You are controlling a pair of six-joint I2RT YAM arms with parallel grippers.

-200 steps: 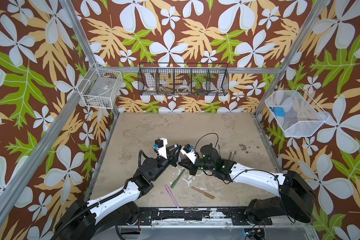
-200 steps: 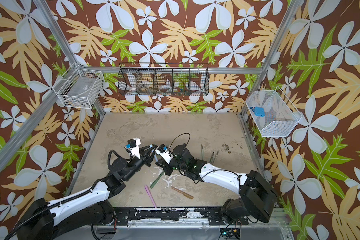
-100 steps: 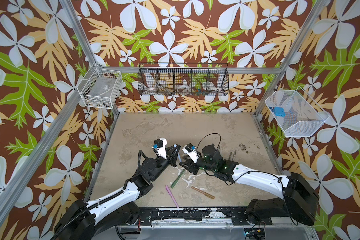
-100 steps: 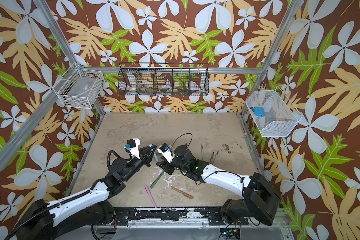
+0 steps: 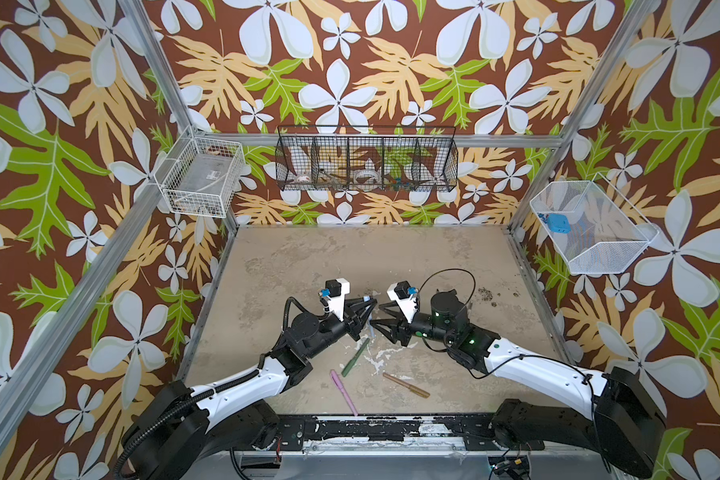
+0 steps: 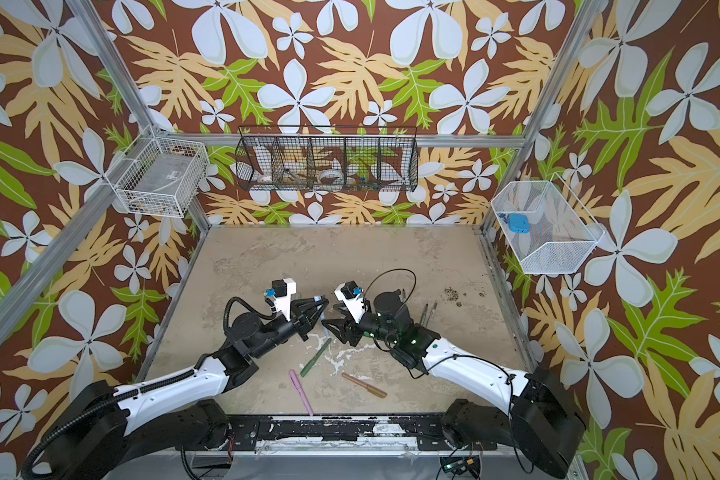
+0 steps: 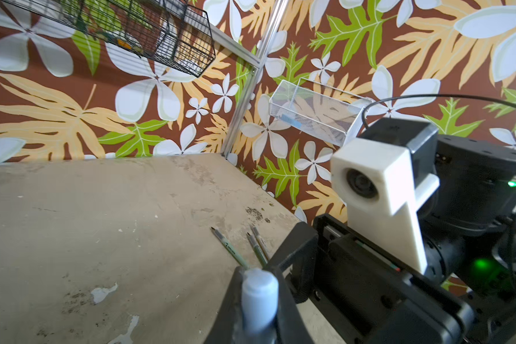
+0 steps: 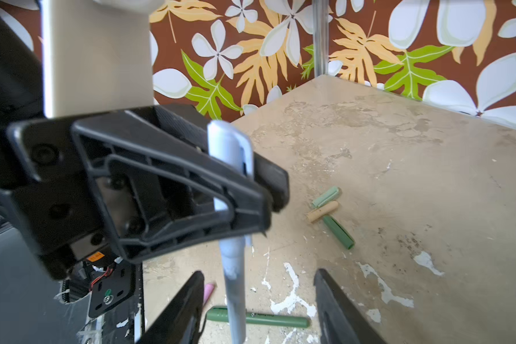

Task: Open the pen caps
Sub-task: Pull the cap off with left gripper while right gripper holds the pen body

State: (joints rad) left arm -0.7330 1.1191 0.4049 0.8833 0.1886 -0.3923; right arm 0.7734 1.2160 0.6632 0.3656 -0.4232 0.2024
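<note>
So the left gripper [image 8: 265, 199] is clenched on the light blue cap [image 8: 225, 149], and the pen body [image 8: 234, 286] hangs between the right gripper [image 8: 259, 303]'s spread jaws. It looks like light, stiff, slick plastic, so it's probably best pinched just below the cap.

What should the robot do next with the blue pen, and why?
Probably close the right gripper on the light blue pen. The left gripper is shut on the pen at its cap end, and the body hangs untouched between the right gripper's open jaws. Gripping there should let the arms pull cap and body apart.
</note>
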